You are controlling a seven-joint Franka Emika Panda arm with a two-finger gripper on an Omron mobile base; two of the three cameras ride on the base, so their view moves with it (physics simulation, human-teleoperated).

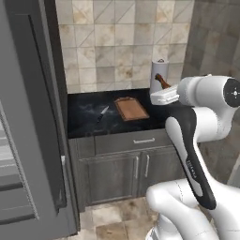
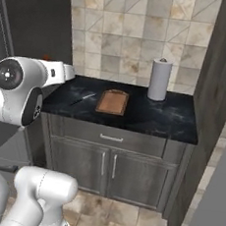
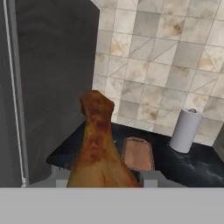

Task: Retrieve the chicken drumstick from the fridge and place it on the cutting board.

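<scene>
Gripper clenched on chicken drumstick, held in the air. Cutting board mid-counter, knife just left, paper towel roll near back edge.

Arm raised, elbow bent; hand clamped on chicken drumstick

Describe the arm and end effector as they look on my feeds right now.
The arm has glossy white rounded links, with a dark strip along one link bearing small pale lettering, and black round joint caps with a light centre mark. The end effector is a white, boxy block. No cables visible.
</scene>
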